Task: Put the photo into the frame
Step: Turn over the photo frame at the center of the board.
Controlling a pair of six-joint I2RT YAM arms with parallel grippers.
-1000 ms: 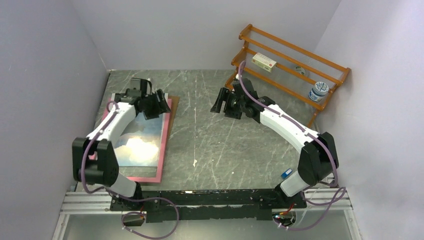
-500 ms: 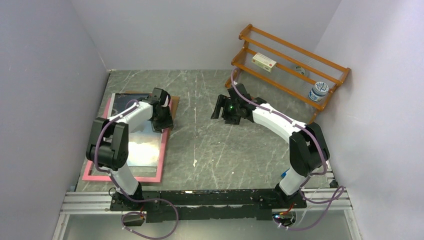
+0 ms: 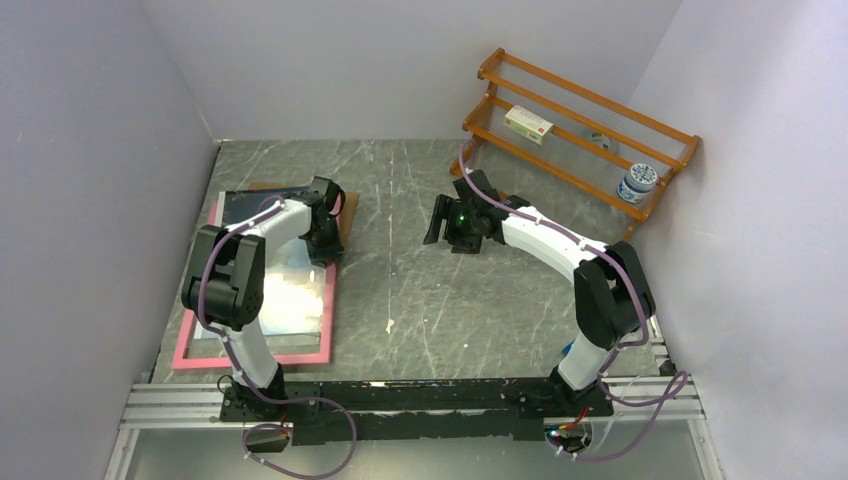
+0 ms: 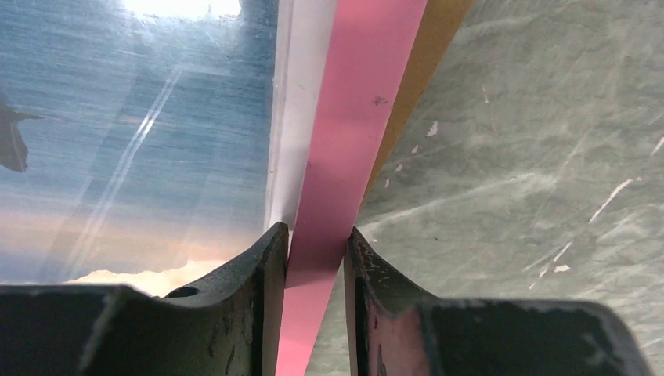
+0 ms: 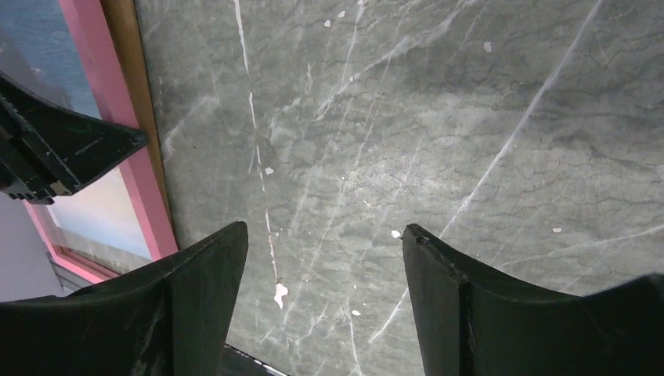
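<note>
The pink frame (image 3: 252, 357) lies flat at the table's left, and the sea-and-clouds photo (image 3: 290, 295) lies inside it. My left gripper (image 3: 325, 235) is down on the frame's right rail about midway along it. In the left wrist view its fingers close on either side of the pink rail (image 4: 368, 102), with the gripper (image 4: 317, 243) shut on it and the photo (image 4: 141, 117) with its white border just left. My right gripper (image 3: 440, 222) hovers open over bare table in the middle; in its own view the gripper (image 5: 325, 235) holds nothing and the frame (image 5: 117, 102) is at the left.
A brown backing board (image 3: 347, 215) pokes out from under the frame's far right corner. An orange wooden rack (image 3: 580, 120) stands at the back right with a small box (image 3: 528, 122) and a jar (image 3: 637, 182) on it. Walls close in on the left, back and right.
My left gripper has come down from above the frame's far end onto its right rail and its jaws have narrowed onto it. The right gripper has come down too.
</note>
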